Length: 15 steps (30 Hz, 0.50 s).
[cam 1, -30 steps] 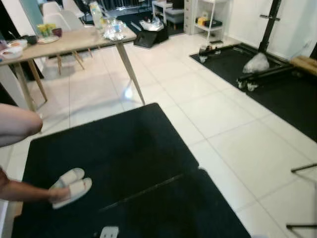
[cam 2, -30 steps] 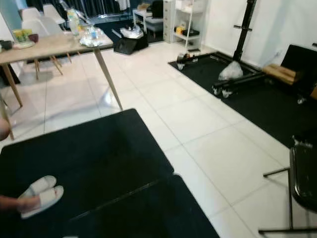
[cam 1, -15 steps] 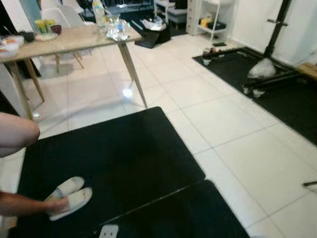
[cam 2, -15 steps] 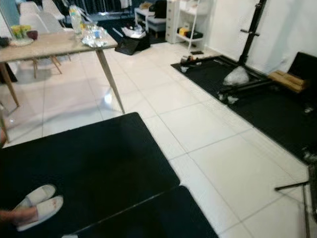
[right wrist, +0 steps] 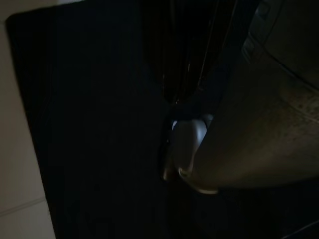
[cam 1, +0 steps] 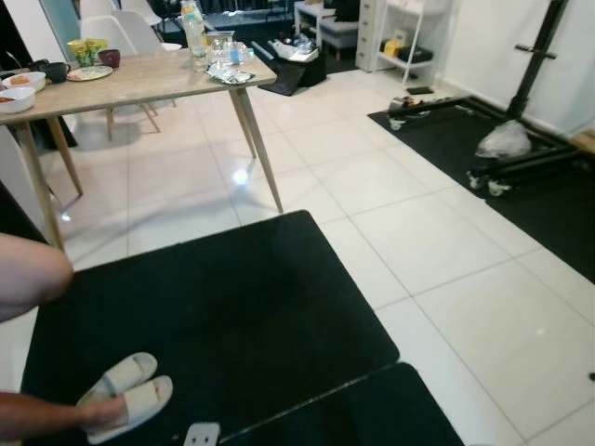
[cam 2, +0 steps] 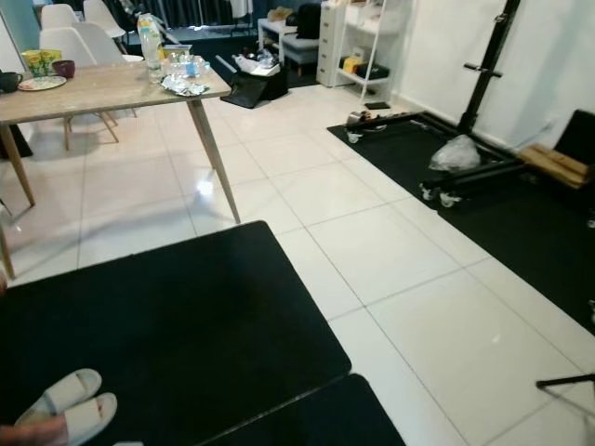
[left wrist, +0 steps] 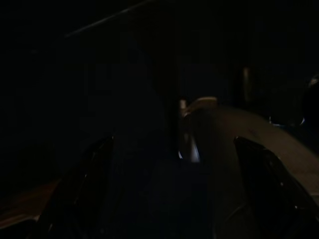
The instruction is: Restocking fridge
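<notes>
The left wrist view is very dark: two black fingers stand apart at its edges, but how far the left gripper is open cannot be told. The right wrist view is dark too, over a black mat and a strip of pale tile; the right gripper's state cannot be told.

From the head, a large black floor mat lies on white tiles. At its near left corner a person's foot in a white slipper rests on it. Further off stands a wooden desk carrying a plastic bottle, bowls and a dark cup. Right of it, a black stand sits on another dark mat. No fridge can be made out.
</notes>
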### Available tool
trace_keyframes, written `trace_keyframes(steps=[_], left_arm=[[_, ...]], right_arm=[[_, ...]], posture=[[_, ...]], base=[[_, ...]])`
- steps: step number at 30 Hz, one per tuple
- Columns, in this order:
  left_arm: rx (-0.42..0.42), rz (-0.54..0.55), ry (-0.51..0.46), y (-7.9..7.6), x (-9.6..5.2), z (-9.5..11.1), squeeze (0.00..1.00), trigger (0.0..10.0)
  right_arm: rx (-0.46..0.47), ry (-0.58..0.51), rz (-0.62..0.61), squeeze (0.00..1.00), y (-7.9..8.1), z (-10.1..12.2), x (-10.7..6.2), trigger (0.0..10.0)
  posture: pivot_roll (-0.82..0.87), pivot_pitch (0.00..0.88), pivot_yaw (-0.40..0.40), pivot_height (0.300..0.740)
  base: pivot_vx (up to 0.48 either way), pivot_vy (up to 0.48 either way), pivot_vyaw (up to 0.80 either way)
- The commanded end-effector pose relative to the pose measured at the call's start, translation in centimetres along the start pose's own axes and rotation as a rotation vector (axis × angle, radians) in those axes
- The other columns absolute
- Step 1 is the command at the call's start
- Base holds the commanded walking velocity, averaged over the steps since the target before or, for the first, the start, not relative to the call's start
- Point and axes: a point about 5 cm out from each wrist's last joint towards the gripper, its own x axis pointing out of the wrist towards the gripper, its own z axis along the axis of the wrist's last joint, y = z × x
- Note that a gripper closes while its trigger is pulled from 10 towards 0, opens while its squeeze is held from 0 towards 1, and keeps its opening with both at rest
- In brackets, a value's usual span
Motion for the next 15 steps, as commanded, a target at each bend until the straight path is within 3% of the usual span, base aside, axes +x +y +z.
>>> trace_keyframes(steps=[1,15], left_arm=[[0.006,0.006,0.014,0.24,-0.17,-0.54,0.00,10.0],[0.009,0.006,0.015,0.26,-0.17,-0.54,0.00,10.0]], right_arm=[[0.001,-0.005,0.001,0.00,0.06,0.17,0.05,10.0],[0.007,-0.003,0.003,0.00,0.19,0.02,0.06,10.0]], posture=[[-0.04,0.000,0.023,0.740],[-0.04,0.000,0.024,0.740]], base=[[0.304,0.000,0.00],[0.303,0.000,0.00]])
